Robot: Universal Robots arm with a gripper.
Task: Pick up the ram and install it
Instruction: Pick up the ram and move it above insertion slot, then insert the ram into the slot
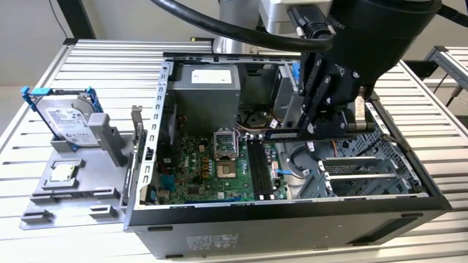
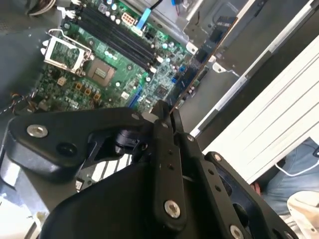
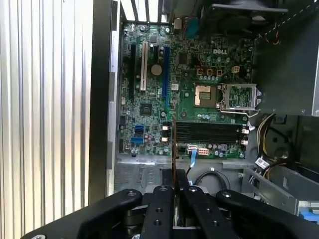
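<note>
My gripper (image 1: 319, 130) hangs inside the open computer case (image 1: 292, 219), shut on the ram (image 1: 282, 137). The ram is a slim dark stick held near its middle, above the motherboard (image 1: 212, 170) near its black slots (image 1: 257, 164). In the first wrist view the ram (image 3: 174, 149) shows edge-on as a thin line running out from the gripper (image 3: 174, 188) across one end of the black slots (image 3: 209, 132). In the second wrist view the ram (image 2: 199, 64) juts from the gripper (image 2: 163, 113) over the board's edge, with the slots (image 2: 114, 35) off to one side.
A hard drive (image 1: 69, 118) in a blue frame and a small square chip (image 1: 62, 172) rest on a grey fixture at the exterior view's left. Inside the case are a power supply (image 1: 208, 90), an open processor socket (image 1: 224, 145), cables and a metal drive cage (image 1: 365, 170). A person's leg (image 2: 299, 169) is nearby.
</note>
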